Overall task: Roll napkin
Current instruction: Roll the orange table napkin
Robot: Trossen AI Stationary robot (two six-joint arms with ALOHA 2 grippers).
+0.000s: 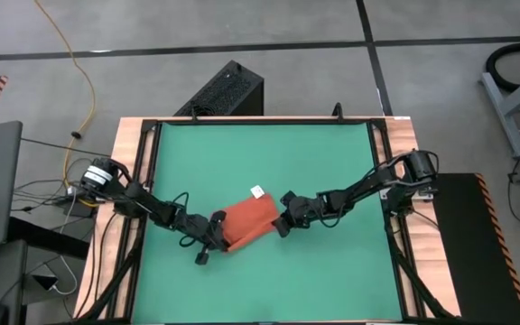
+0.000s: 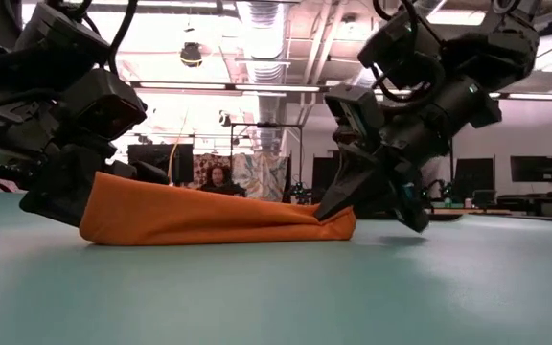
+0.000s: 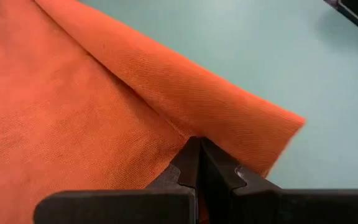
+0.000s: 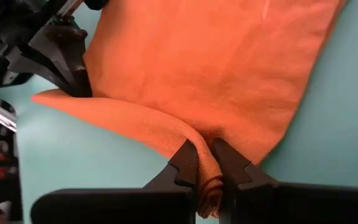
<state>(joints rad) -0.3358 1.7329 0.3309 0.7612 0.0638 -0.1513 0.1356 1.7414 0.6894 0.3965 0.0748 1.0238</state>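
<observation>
Right gripper (image 4: 205,163) of mine pinching the rolled orange napkin (image 1: 246,222) edge; left gripper (image 3: 199,163) closed on the same fold's other end; napkin partly rolled, white tag (image 1: 257,191) showing, on green tabletop (image 1: 260,153)

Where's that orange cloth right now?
In the high view, the napkin lies on the green mat's near-middle part, pinched between the left gripper and right gripper.

napkin (image 1: 247,223) on table (image 1: 269,153), between tools
</observation>
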